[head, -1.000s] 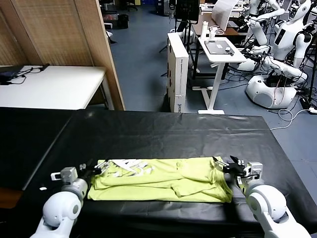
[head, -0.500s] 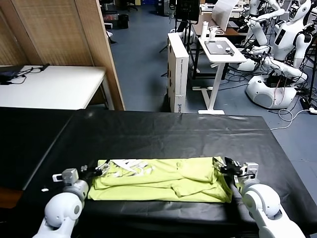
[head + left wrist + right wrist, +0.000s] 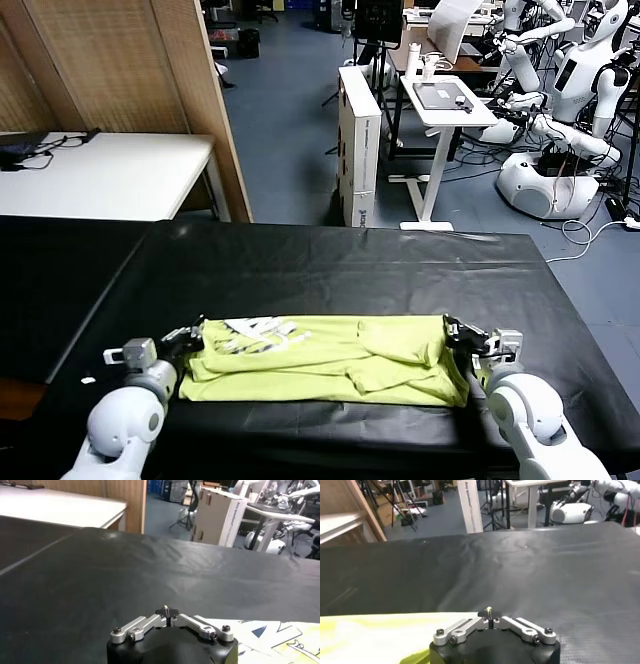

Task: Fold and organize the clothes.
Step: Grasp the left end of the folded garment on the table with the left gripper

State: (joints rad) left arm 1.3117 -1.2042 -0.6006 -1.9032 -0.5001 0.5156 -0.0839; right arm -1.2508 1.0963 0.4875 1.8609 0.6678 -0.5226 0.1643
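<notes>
Clothes, a lime T-shirt folded into a long band, lie across the near part of the black bench. Left end effector sits at the band's left end, right end effector at its right end; both have fingers pressed together, apparently pinching the fabric's edge.

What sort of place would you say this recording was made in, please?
Most likely a robotics lab or workshop. Several white humanoid robots stand at the back by a small white desk on a blue floor, and the yellow-green T-shirt lies on a black-covered table before the robot.
</notes>
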